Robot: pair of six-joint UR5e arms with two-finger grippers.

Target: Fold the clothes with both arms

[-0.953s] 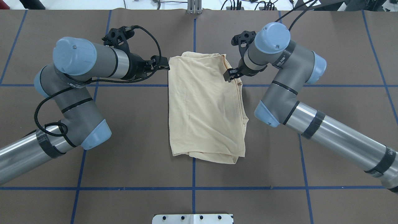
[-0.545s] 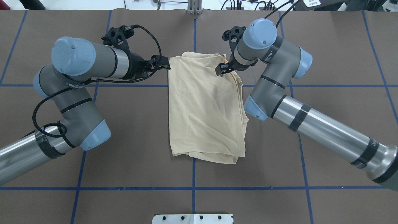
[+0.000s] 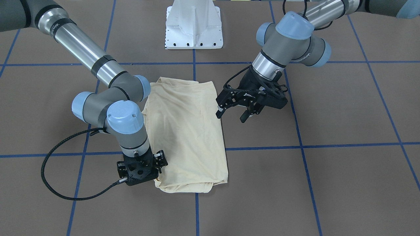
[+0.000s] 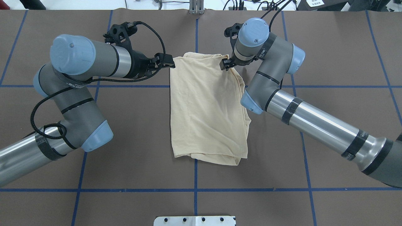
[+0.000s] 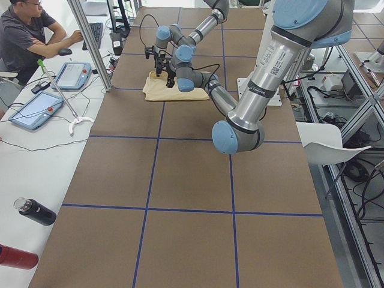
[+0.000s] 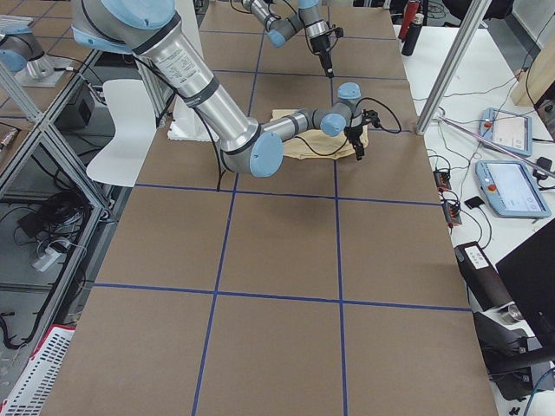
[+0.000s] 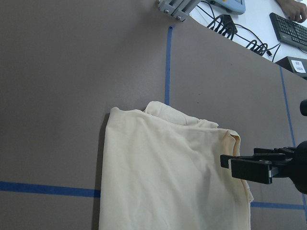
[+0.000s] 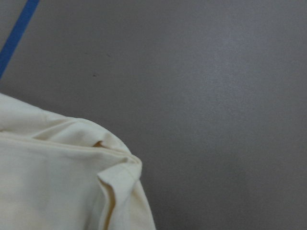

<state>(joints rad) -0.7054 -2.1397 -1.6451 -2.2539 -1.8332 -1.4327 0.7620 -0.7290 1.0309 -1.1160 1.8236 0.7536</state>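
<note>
Right now the shirt (image 4: pixel 207 106) lies flat in the middle of the table (image 4: pixel 125 163), folded into a long narrow rectangle that runs from the robot's side to the far side, across a blue tape line (image 4: pixel 345 86). Both arms reach to its far end.

The left gripper (image 3: pixel 231 115) hangs just off the far left corner with its fingers spread wide and nothing between them. The two fixed views place it differently, so it seems to be above the cloth rather than down on it. The right gripper (image 4: pixel 225 64) points down at the far right corner. Its wrist camera looks closely at that corner lying loose on the table, with no finger in sight. It is spread wide, and nothing shows it holding cloth.

The step in hand looks like the right gripper alone taking the far right corner to pull it outward and straighten it. To do it well, it should come down right at that corner, with one finger slid under the layer to be straightened. That matters most on the right side, where the layers sit staggered along the edge and a careless bite would catch the wrong one. It should shut firmly on the cloth, then pull outward so the far edge comes straight. Drawn low and evenly, the corner should lie square, not skewed.
</note>
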